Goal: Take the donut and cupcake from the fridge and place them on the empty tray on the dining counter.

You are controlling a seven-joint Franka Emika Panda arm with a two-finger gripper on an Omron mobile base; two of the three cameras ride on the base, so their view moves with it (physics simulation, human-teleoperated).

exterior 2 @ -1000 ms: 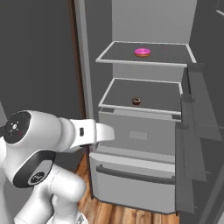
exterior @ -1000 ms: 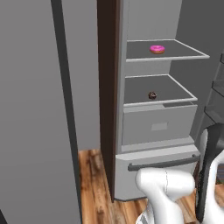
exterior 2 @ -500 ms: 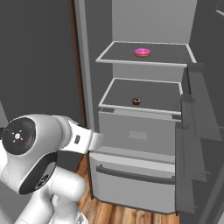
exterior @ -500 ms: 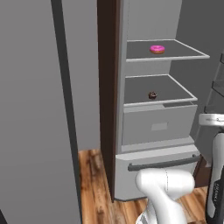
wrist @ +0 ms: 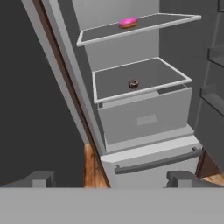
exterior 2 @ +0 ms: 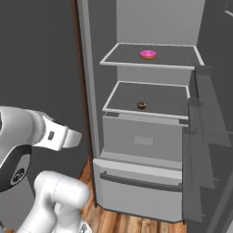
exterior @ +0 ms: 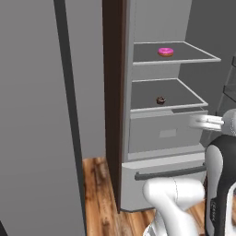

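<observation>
Our two-finger hand (wrist: 111,180) hangs released, dark tips spread wide and holding nothing, well short of the tall light-grey fridge (wrist: 144,118) standing open. Beyond its smooth drawer, the small dark-brown round cupcake (wrist: 134,83) sits on the flat lower shelf. Farthest, the pink-iced ring donut (wrist: 128,22) rests on the upper shelf.

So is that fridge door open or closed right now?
Open. The fridge shows its inside: the donut on the upper shelf, the cupcake on the shelf below, and the drawer under them.
</observation>
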